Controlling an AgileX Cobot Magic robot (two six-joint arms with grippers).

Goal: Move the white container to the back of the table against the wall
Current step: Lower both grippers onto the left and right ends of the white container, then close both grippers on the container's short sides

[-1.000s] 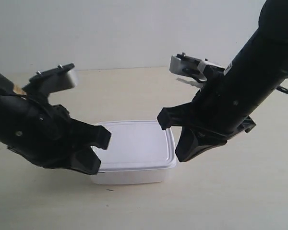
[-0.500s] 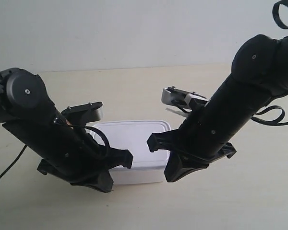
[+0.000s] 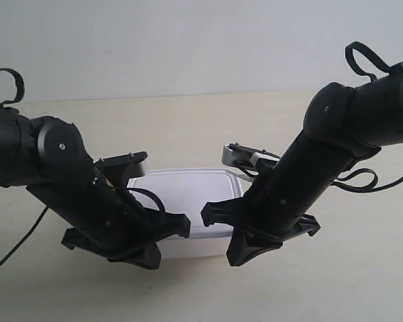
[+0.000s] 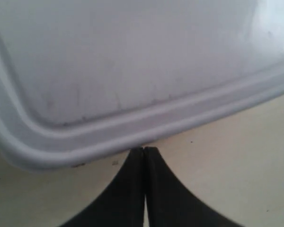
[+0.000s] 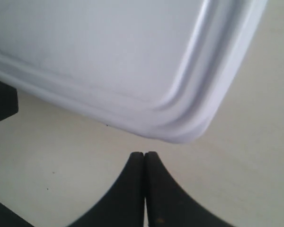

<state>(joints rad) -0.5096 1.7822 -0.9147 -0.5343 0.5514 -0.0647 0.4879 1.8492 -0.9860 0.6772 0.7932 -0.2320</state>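
Observation:
The white container (image 3: 188, 191) lies lid up in the middle of the table (image 3: 363, 275), well short of the wall (image 3: 188, 40). My left gripper (image 3: 166, 236), on the arm at the exterior view's left, is shut and low at the container's near side. In the left wrist view its tips (image 4: 144, 149) touch the lid's rim (image 4: 99, 142) by a rounded corner. My right gripper (image 3: 230, 231) is shut too. Its tips (image 5: 144, 153) stand just off the other near corner of the container (image 5: 180, 127), with a strip of table between.
A black cable (image 3: 13, 245) trails over the table at the left. Cable loops rise from both arms (image 3: 7, 84) (image 3: 366, 57). The table meets the wall along a line behind the container (image 3: 188, 95). The left gripper shows at the edge of the right wrist view (image 5: 1, 101).
Both arms have dropped and drawn in from either side of the container to its near edge. The container has not visibly moved.

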